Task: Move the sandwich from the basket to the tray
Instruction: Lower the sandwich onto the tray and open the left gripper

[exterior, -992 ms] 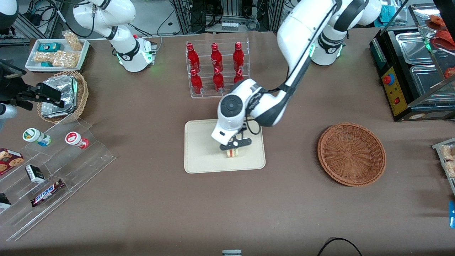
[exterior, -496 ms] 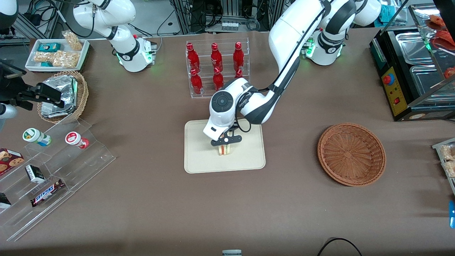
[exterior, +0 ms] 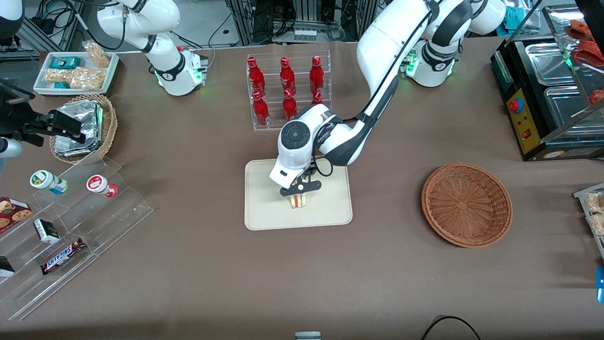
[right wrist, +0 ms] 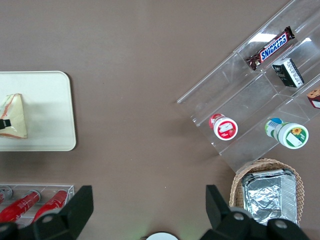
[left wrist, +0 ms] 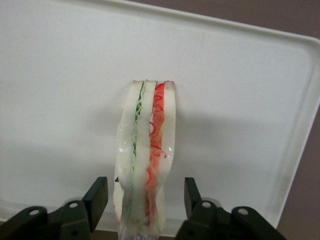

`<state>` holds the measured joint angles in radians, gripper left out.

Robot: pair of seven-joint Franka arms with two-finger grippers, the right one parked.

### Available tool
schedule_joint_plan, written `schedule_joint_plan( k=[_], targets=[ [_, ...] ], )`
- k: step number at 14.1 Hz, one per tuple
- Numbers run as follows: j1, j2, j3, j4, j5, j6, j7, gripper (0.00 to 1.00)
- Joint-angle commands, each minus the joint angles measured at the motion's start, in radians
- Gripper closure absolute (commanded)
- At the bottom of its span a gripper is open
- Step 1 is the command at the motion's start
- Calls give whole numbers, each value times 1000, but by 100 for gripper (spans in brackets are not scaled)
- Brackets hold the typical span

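My fingers [left wrist: 145, 200] have just opened apart either side of the sandwich [left wrist: 145, 150], now resting on the tray [left wrist: 60, 75]; placement looks done

The front view is looking down steeply from high above the table's near edge, taking in the whole table [exterior: 198, 283] at a distance. The left wrist view is looking down along the gripper [left wrist: 145, 200] from close range, filling its frame with the tray [left wrist: 60, 75] and sandwich [left wrist: 147, 150]. The right wrist view is looking straight down from mid-height over the parked arm's end. All three views are sharing the tray [right wrist: 50, 110] and sandwich [exterior: 297, 201].
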<state>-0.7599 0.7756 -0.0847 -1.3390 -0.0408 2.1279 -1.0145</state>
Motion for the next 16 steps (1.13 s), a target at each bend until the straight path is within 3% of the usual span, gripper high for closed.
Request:
schedule_joint_plan(
  k=[1, 8, 16],
  targets=[
    [-3, -113, 17, -12, 19, -98, -18, 0],
    [1, -283, 179, -158, 4, -295, -30, 0],
    [1, -463, 387, -382, -2, -286, 293, 0]
  ],
)
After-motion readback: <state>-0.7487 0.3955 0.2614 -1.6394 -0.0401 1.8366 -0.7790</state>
